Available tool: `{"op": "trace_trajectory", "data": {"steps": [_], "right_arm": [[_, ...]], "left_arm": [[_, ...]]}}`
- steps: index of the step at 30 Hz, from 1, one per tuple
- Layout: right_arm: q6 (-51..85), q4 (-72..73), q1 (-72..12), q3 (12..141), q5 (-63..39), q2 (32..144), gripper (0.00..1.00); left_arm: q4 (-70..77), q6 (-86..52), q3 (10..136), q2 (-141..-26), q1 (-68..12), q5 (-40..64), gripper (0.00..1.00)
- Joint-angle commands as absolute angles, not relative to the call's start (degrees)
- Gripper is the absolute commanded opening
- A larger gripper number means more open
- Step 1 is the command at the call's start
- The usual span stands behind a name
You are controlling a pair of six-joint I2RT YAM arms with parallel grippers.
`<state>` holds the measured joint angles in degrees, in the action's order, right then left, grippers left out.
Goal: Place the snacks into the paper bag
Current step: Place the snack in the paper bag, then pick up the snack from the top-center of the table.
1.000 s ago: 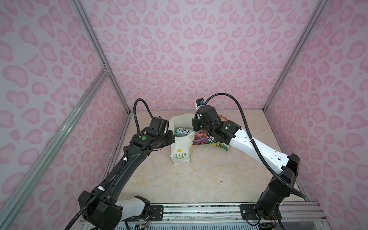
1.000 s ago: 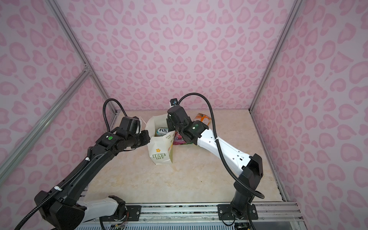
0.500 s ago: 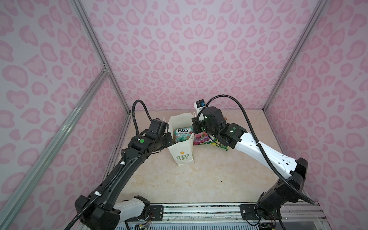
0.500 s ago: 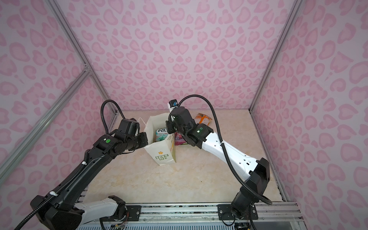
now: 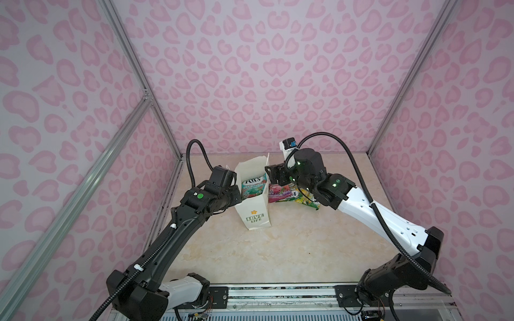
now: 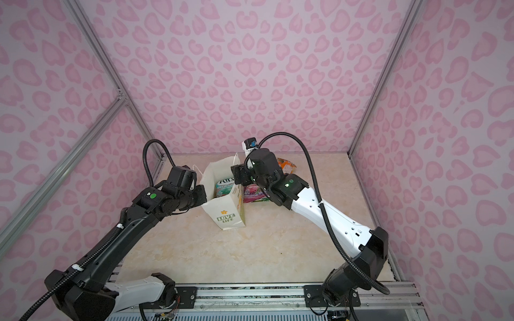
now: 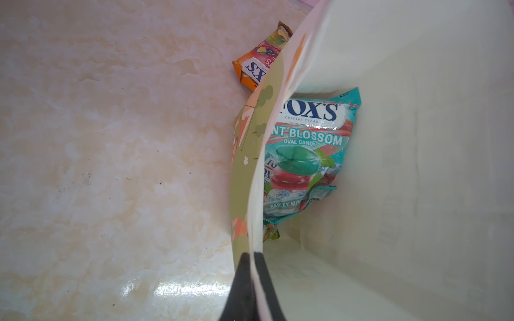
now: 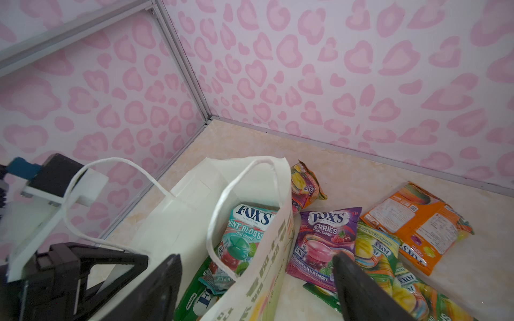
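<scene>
Centre frame, we see our left tool point(image 7: 251, 258) clenched on the bag point(image 5: 254, 207) wall. Our right tool point(image 8: 255, 258) hangs released over the rim, a teal packet point(image 8: 244, 230) inside. Loose packets point(image 5: 281, 193) lie on the tabletop point(image 5: 292, 244) just right of the bag, nearest our right tool.

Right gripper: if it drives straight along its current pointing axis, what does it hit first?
Likely the bag, at its side wall: the open right gripper straddles that rim, with one finger over the teal packet inside and the other over the purple packet outside. Depth is unclear.
</scene>
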<state>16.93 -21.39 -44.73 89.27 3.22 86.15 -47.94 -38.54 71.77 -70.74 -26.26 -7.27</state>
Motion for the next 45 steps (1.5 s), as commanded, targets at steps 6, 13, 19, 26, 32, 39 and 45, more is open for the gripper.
{"op": "trace_trajectory", "data": {"steps": [6, 13, 19, 26, 32, 39, 45], "right_arm": [[18.1, -23.4, -37.2, 79.6, 1.6, 74.2, 0.9], [24.3, -21.1, -25.9, 65.9, -3.9, 66.8, 0.9], [27.7, -15.2, -21.8, 56.9, -8.2, 69.8, 0.9], [31.8, -6.6, -20.4, 52.2, -14.2, 78.8, 0.87], [34.7, -0.8, -19.9, 53.0, -18.3, 87.6, 0.78], [35.8, 0.6, -18.9, 58.0, -19.9, 97.9, 0.71], [37.8, 2.1, -18.9, 59.5, -20.4, 102.8, 0.67]], "left_arm": [[-49.3, -38.5, 71.3, -70.3, -26.2, -10.5, 0.03], [-48.7, -37.9, 71.0, -70.6, -26.3, -9.5, 0.03], [-48.5, -37.5, 70.6, -70.6, -26.1, -9.4, 0.03], [-48.9, -37.6, 70.4, -69.5, -26.2, -9.5, 0.03], [-48.8, -37.9, 70.4, -69.6, -26.2, -8.8, 0.03], [-48.6, -38.2, 70.4, -69.4, -26.2, -7.9, 0.03], [-48.5, -38.5, 70.4, -69.2, -26.2, -7.6, 0.03]]}}
